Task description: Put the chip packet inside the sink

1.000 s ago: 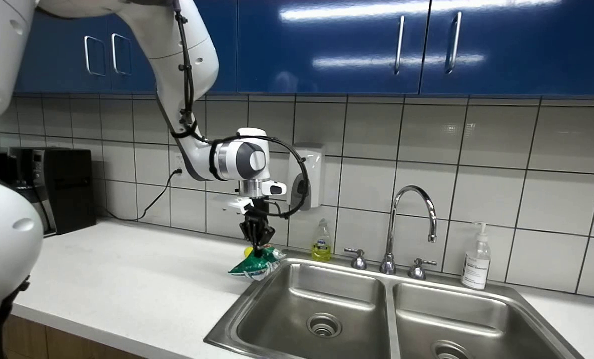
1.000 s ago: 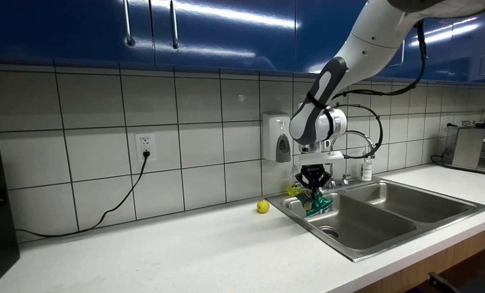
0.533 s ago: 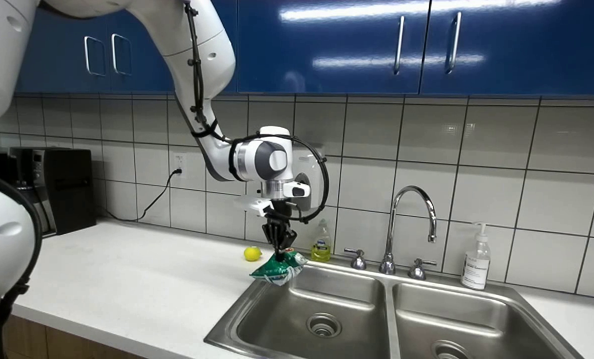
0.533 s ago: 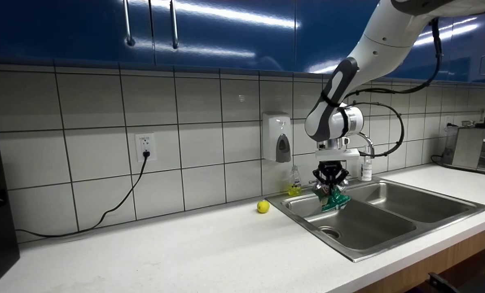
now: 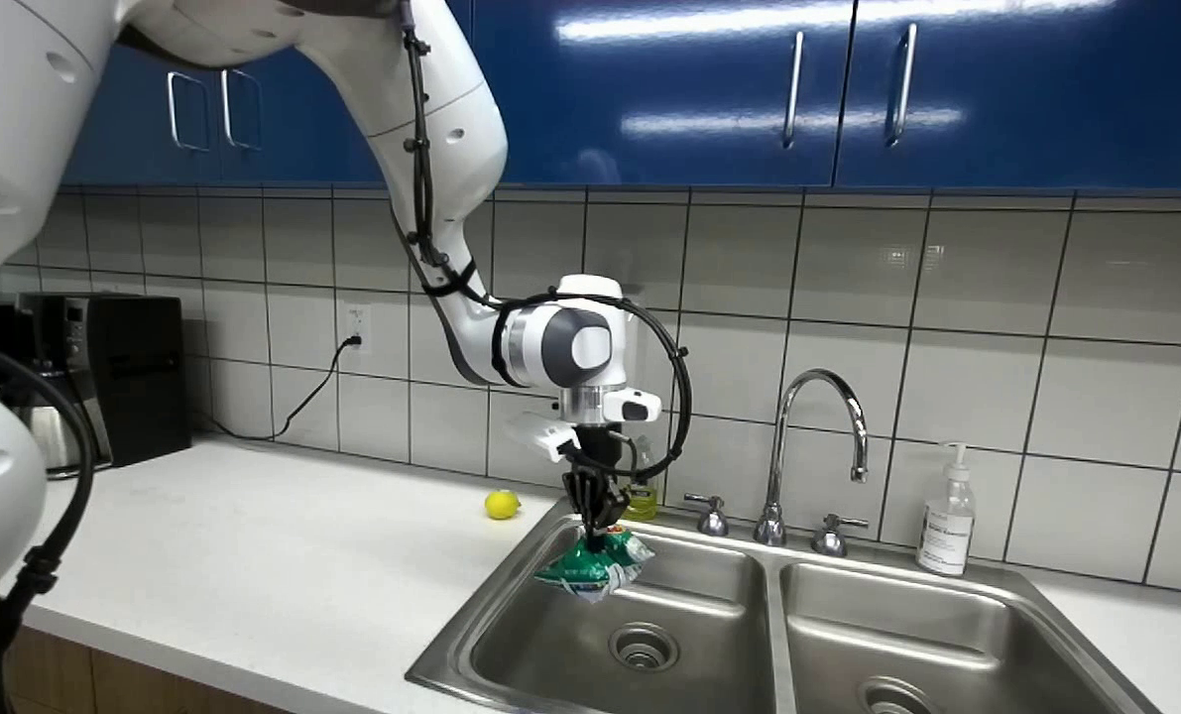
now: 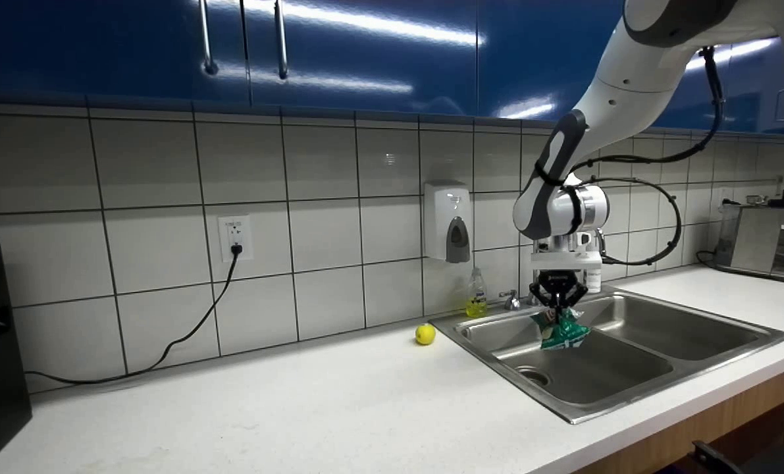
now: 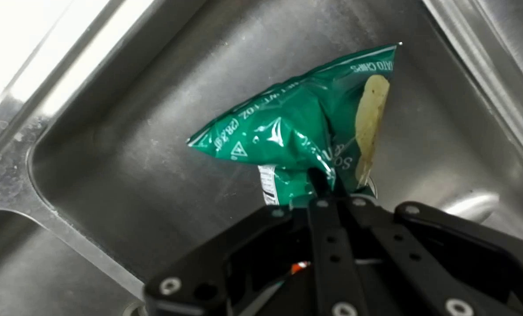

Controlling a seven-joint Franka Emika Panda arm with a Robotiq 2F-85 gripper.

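My gripper point(image 5: 596, 540) points straight down and is shut on the chip packet point(image 5: 582, 572), a crinkly green foil packet pinched near its middle. The packet hangs over the back part of the sink's left-hand basin point(image 5: 689, 650), above the basin floor, as both exterior views show. In an exterior view the gripper point(image 6: 558, 315) and packet point(image 6: 564, 331) appear over the same basin point(image 6: 605, 382). In the wrist view the fingertips point(image 7: 325, 181) pinch the packet point(image 7: 283, 136), with the steel basin point(image 7: 147, 184) around and below it. Part of the packet is hidden behind the fingers.
A yellow lemon-like object point(image 6: 425, 334) lies on the counter beside the sink. A dish soap bottle point(image 6: 476, 296), chrome faucet point(image 5: 776, 466) and pump bottle point(image 5: 947, 526) stand along the back. The right-hand basin point(image 5: 907, 615) lies past the divider. A wall dispenser point(image 6: 445, 220) hangs behind.
The gripper, holding the packet throughout, has moved from the counter edge beside the sink to over the left-hand basin. In the last half second it has also dropped slightly. The lemon-like object is unmoved.
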